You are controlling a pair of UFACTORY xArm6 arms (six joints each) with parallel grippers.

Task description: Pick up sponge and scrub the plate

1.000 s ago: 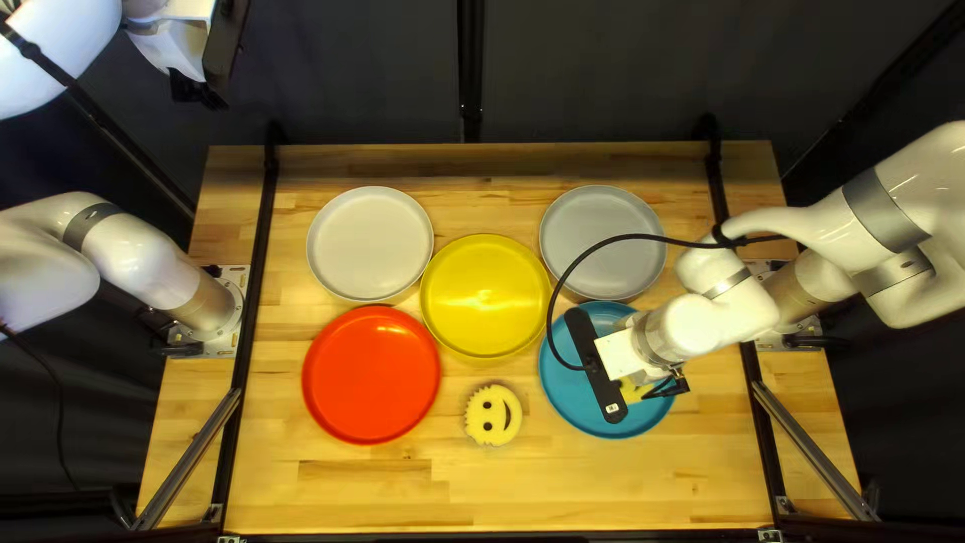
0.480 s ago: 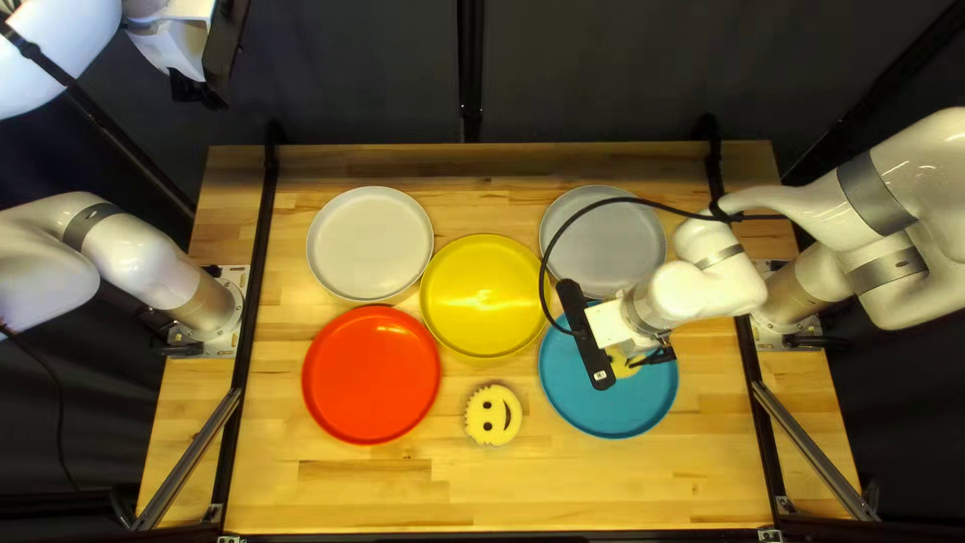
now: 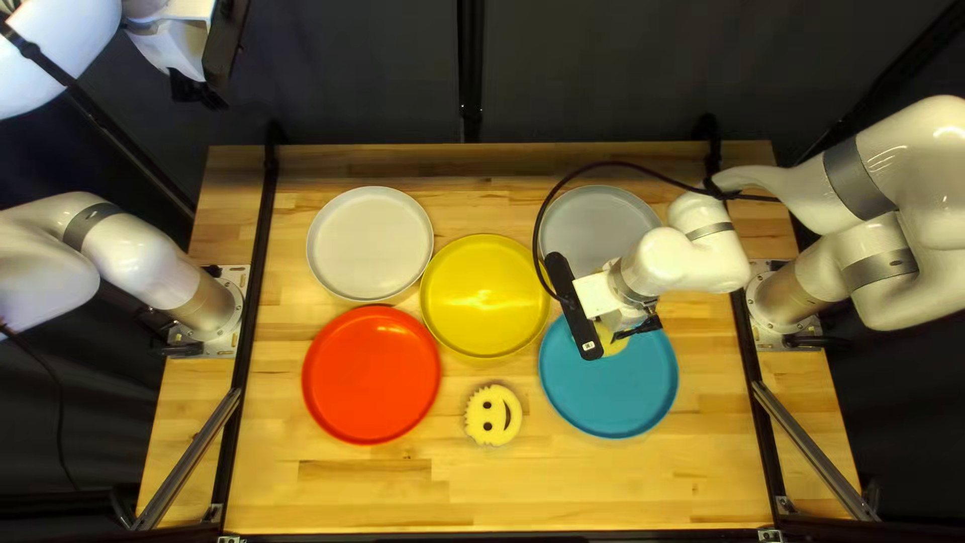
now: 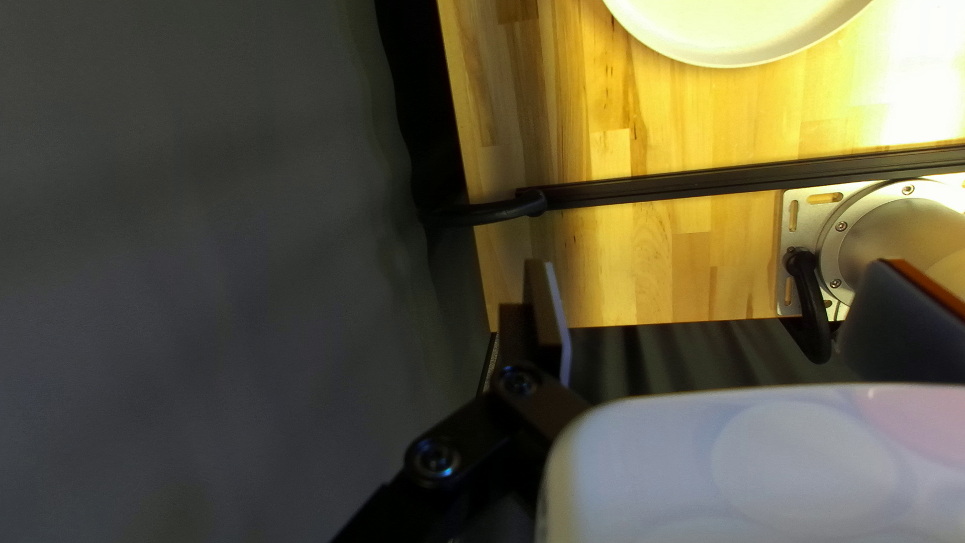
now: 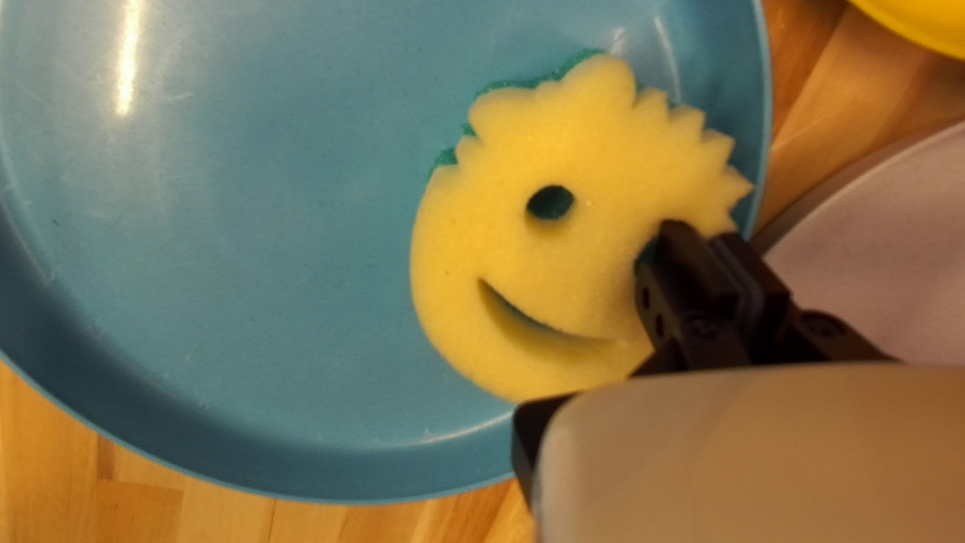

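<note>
My wooden bench (image 3: pixel 352 493) stretches between two black side rails, a dark curtain (image 3: pixel 352 80) behind it. My right claw (image 3: pixel 639 328) is closed on the yellow sponge (image 5: pixel 483 246), one finger through an eye hole, the other outside its edge, over the blue plate (image 3: pixel 613 392), at the side toward the grey plate (image 3: pixel 583 226). A yellow plate (image 3: pixel 485 302), red plate (image 3: pixel 372 372), white plate (image 3: pixel 370 243) and second smiling sponge (image 3: pixel 488 430) lie about. My black cable (image 3: pixel 540 221) loops over the grey plate; my right arm covers part of it. My left claw (image 3: pixel 193 88) hangs wide open and empty, past the bench's far edge. How firmly the held sponge meets the plate, I can't tell.
</note>
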